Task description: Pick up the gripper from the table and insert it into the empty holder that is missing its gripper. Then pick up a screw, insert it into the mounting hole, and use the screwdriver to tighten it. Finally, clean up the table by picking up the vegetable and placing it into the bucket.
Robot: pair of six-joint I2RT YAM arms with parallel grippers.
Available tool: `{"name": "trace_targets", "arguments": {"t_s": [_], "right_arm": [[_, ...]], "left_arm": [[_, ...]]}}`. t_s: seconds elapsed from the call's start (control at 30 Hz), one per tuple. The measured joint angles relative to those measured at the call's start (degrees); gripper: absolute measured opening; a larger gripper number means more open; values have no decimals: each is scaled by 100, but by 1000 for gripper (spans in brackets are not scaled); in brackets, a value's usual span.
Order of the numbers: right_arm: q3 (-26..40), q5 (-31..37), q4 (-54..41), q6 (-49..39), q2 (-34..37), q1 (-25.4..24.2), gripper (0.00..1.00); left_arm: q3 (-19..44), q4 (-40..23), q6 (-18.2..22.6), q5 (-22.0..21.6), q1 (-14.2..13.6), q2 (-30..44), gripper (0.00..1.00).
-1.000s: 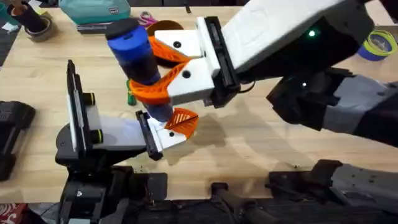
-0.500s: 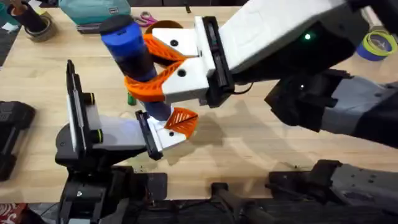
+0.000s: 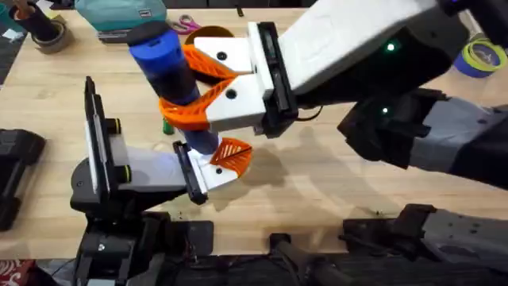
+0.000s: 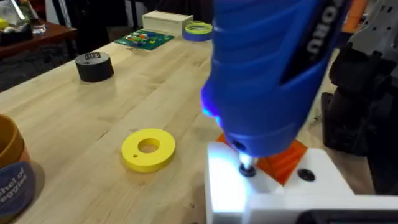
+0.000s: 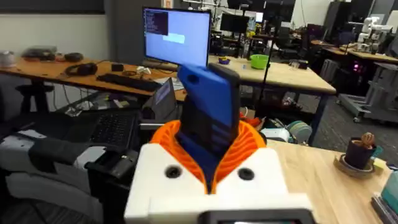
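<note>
Right gripper jaws clamped on blue screwdriver, held upright, tip on white holder of left gripper; left jaws shut.

We see a glossy blue plastic screwdriver with metal tip, matt white plastic holder, pale wood-grain table.
</note>
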Motion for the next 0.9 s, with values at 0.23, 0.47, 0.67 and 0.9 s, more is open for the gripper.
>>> {"name": "trace_targets", "arguments": {"t_s": [0.23,0.47,0.67,0.9], "right_arm": [[-3,-2,3,0,0,0,22],[-24,-3,42,1,0,0,22],[-22,-4,-92,24,-90,-21,22],[564,-26,-646,70,-340,-202,22]], "left_arm": [[0,1,1,0,0,0,15],[0,1,1,0,0,0,15],[0,1,3,2,0,0,15],[0,3,3,-4,0,0,15]]}}
